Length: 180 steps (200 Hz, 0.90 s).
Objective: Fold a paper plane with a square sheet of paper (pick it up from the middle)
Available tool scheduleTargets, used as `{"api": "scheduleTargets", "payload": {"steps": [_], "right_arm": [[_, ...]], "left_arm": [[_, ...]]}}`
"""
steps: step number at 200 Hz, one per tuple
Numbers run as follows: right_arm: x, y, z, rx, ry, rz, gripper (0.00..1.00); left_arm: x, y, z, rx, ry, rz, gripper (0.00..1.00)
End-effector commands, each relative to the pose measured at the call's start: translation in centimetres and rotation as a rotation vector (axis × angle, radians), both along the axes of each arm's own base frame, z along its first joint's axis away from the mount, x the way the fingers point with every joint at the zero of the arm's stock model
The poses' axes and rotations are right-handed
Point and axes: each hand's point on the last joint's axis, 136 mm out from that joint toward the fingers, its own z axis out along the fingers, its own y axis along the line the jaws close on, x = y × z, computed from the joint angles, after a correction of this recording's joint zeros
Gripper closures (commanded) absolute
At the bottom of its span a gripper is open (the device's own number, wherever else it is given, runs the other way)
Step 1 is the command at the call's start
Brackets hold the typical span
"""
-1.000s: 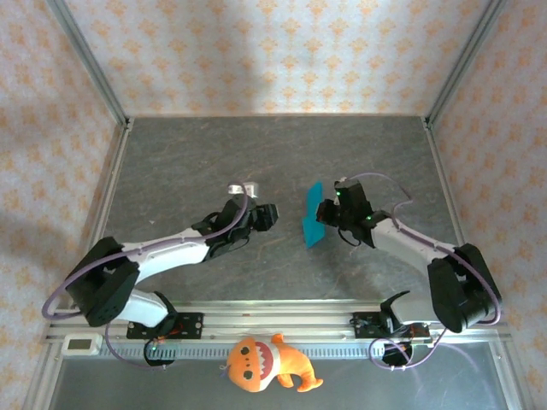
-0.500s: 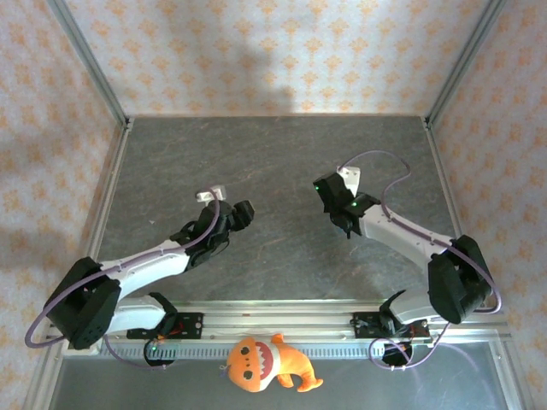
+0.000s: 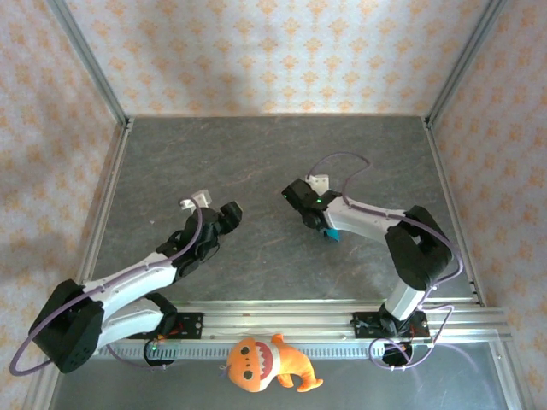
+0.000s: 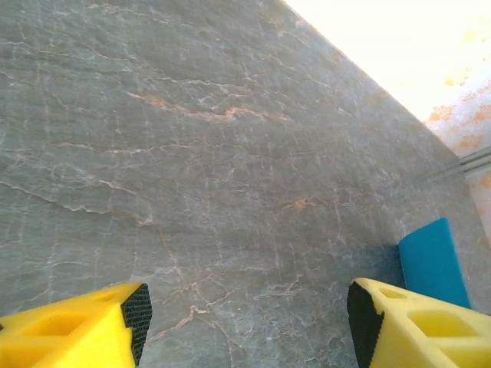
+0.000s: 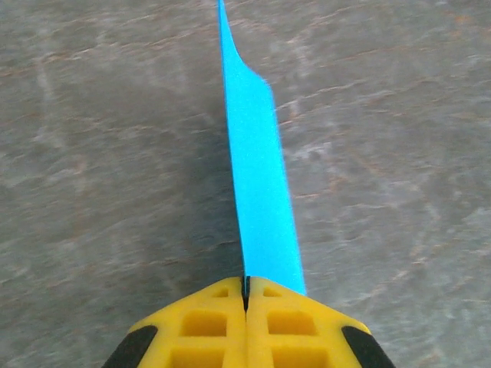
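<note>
Right hand [image 5: 246, 290] clamped on paper plane [image 5: 259, 176], which projects straight ahead of it. Left hand [image 4: 245, 318] fingers apart, above worktop [image 4: 192, 153].

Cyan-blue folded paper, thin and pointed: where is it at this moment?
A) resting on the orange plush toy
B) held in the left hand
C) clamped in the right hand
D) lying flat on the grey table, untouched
C: in the right wrist view the right hand is shut on the thin cyan-blue folded paper, which sticks out ahead of it, while the left hand is open with nothing between its fingers.
</note>
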Motion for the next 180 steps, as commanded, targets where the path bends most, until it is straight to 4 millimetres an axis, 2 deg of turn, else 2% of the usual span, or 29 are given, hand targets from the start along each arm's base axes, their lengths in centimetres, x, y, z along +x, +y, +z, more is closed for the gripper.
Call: {"api": "scheduleTargets", "payload": {"steps": [1, 27, 46, 67, 88, 101, 116, 131, 154, 167, 180], "right_arm": [[-0.2, 2.2, -1.0, 0.069, 0.055, 0.012, 0.96], [-0.3, 4.7, -2.4, 0.175, 0.111, 0.045, 0.94], [-0.4, 6.8, -2.5, 0.283, 0.134, 0.088, 0.9], [-1.0, 9.7, -1.6, 0.438, 0.158, 0.171, 0.83], [-1.7, 11.1, 0.2, 0.594, 0.15, 0.231, 0.73], [-1.7, 10.8, 1.5, 0.691, 0.125, 0.237, 0.68], [-1.9, 9.6, 2.3, 0.792, 0.114, 0.226, 0.62], [-1.9, 8.2, 3.0, 0.879, 0.098, 0.219, 0.6], [-2.4, 6.2, 3.0, 0.971, 0.094, 0.207, 0.59], [-2.4, 4.7, 2.4, 1.02, 0.093, 0.166, 0.62], [-2.6, 3.7, 1.5, 1.075, 0.115, 0.134, 0.73]], "left_arm": [[0.2, 0.7, 1.1, -0.014, -0.05, 0.032, 0.29], [0.1, 0.5, 1.0, -0.006, -0.038, 0.018, 0.29], [0.2, 0.1, 0.6, -0.012, -0.025, -0.004, 0.29], [0.3, -1.0, 0.0, -0.026, -0.004, -0.047, 0.3], [0.8, -2.9, -0.4, -0.044, 0.024, -0.125, 0.3], [1.2, -4.4, -0.7, -0.051, 0.049, -0.186, 0.31], [1.6, -6.4, -1.1, -0.063, 0.078, -0.269, 0.33], [2.0, -8.5, -1.6, -0.092, 0.109, -0.349, 0.36], [2.5, -10.9, -2.8, -0.148, 0.171, -0.426, 0.42], [2.7, -11.8, -3.4, -0.174, 0.195, -0.45, 0.47], [2.8, -12.7, -3.7, -0.211, 0.206, -0.477, 0.47]]}}
